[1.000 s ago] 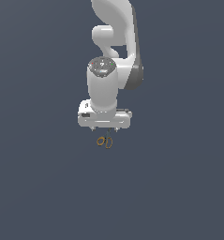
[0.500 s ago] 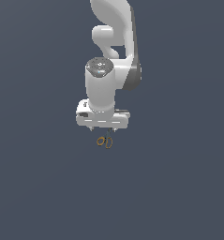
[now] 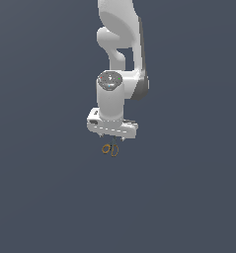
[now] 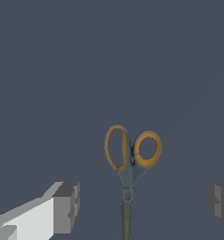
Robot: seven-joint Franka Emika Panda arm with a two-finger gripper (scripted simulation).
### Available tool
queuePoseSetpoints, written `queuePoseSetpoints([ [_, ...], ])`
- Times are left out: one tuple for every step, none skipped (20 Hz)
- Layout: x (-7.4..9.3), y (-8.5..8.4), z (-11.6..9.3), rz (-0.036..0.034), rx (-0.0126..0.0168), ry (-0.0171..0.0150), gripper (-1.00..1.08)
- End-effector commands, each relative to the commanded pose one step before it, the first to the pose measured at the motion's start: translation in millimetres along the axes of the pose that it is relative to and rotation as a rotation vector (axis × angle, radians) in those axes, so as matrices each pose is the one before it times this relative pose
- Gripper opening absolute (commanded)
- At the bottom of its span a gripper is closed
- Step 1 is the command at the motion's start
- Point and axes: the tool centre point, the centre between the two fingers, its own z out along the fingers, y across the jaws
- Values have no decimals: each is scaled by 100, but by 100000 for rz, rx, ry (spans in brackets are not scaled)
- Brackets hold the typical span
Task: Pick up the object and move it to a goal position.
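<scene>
In the exterior view, the scissors [image 3: 110, 148] lie just below frame centre on the dark tabletop [image 3: 40, 197], tiny beneath the white pincer [image 3: 114, 141]. The arm drops from the upper middle of the frame, wrist pointing straight down over them.

In the wrist view, the scissors sit lower centre, orange rings uppermost, blades running off the lower edge. The pincer's fingers [image 4: 66, 207] stand wide apart, empty, either side. Likely light, stiff and thin; the pivot looks the surest hold.
</scene>
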Motion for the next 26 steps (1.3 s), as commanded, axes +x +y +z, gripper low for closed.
queuePoseSetpoints([
  [-1146, -251, 1539, 5547, 425, -161, 100],
  [-500, -51, 627, 2387, 146, -47, 100],
  [-479, -24, 579, 2253, 117, -41, 100],
  [-455, -2, 533, 2116, 92, -35, 100],
  [-429, 16, 489, 1977, 71, -29, 100],
  [-401, 31, 446, 1837, 52, -24, 100],
  [-371, 43, 404, 1695, 37, -18, 100],
  [-341, 50, 364, 1550, 24, -13, 100],
  [-310, 55, 325, 1407, 15, -9, 100],
  [-278, 57, 288, 1260, 7, -5, 100],
  [-246, 56, 251, 1113, 1, -3, 100],
  [-214, 54, 216, 967, -2, -1, 100],
  [-181, 49, 181, 820, -5, 1, 100],
  [-148, 42, 147, 669, -6, 2, 100],
  [-115, 34, 114, 521, -5, 2, 100],
  [-82, 25, 81, 372, -4, 2, 100],
  [-48, 18, 48, 229, -3, 1, 100],
  [-18, 3, 16, 69, -1, 0, 100],
  [69, -31, -67, -504, -33, -82, 100],
  [-2, -1, 30, 0, 0, 0, 100],
  [-6, -3, 90, 0, 0, 0, 100],
  [-10, -5, 150, 0, 0, 0, 100],
  [1, 27, 204, 68, 5, 8, 100],
  [-19, -8, 269, 0, 0, 0, 100],
  [-8, 24, 322, 68, 4, 8, 100],
  [-28, -11, 384, 0, 0, 0, 100],
])
